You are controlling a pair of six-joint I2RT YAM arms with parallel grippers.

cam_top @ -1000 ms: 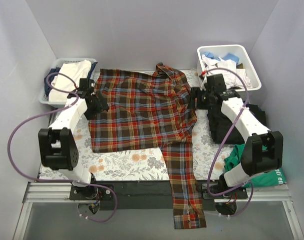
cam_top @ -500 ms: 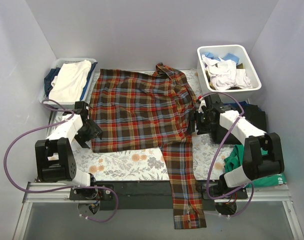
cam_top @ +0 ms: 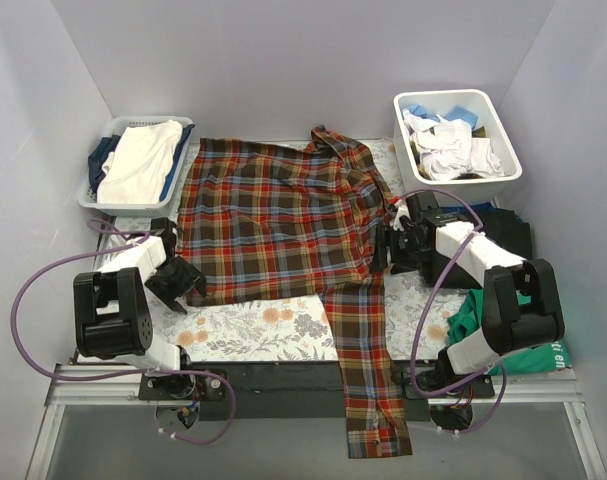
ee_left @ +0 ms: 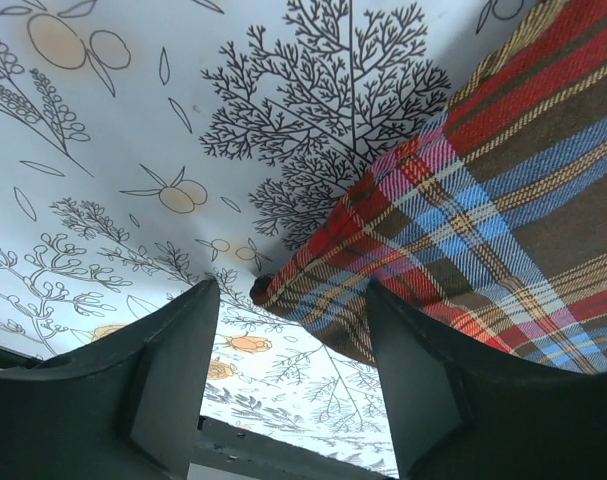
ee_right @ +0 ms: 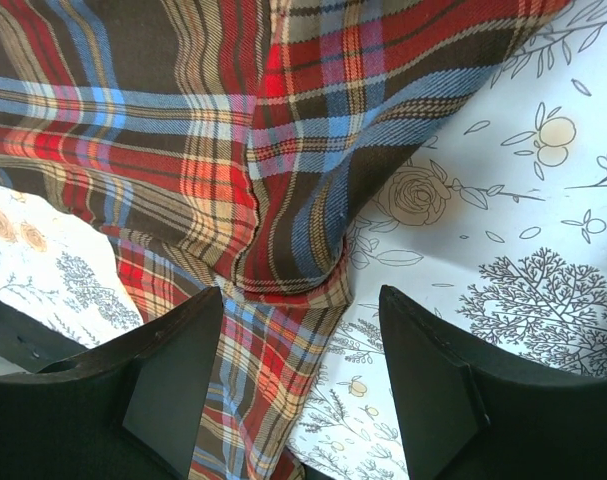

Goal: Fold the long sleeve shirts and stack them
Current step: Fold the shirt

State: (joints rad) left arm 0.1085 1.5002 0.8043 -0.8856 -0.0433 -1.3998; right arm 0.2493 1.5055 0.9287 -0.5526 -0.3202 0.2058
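The plaid long sleeve shirt (cam_top: 278,215) lies spread flat on the floral table cover, one sleeve (cam_top: 368,390) hanging over the near edge. My left gripper (cam_top: 181,283) is open at the shirt's lower left corner. In the left wrist view that corner (ee_left: 313,290) lies between the open gripper's (ee_left: 295,395) fingers, ungripped. My right gripper (cam_top: 385,247) is open at the shirt's right side where the sleeve starts. In the right wrist view it (ee_right: 303,385) straddles the plaid fold (ee_right: 283,270). Black folded garments (cam_top: 511,232) lie partly hidden under the right arm.
A white bin (cam_top: 498,120) of mixed clothes stands at the back right. A basket (cam_top: 93,190) with a white garment stands at the back left. A green garment (cam_top: 473,315) lies by the right arm's base. The floral cover (cam_top: 253,325) shows bare in front of the shirt.
My left gripper has slid toward the near edge along the shirt's left side, down to its lower corner. The right gripper also came nearer along the right side, then slowed.
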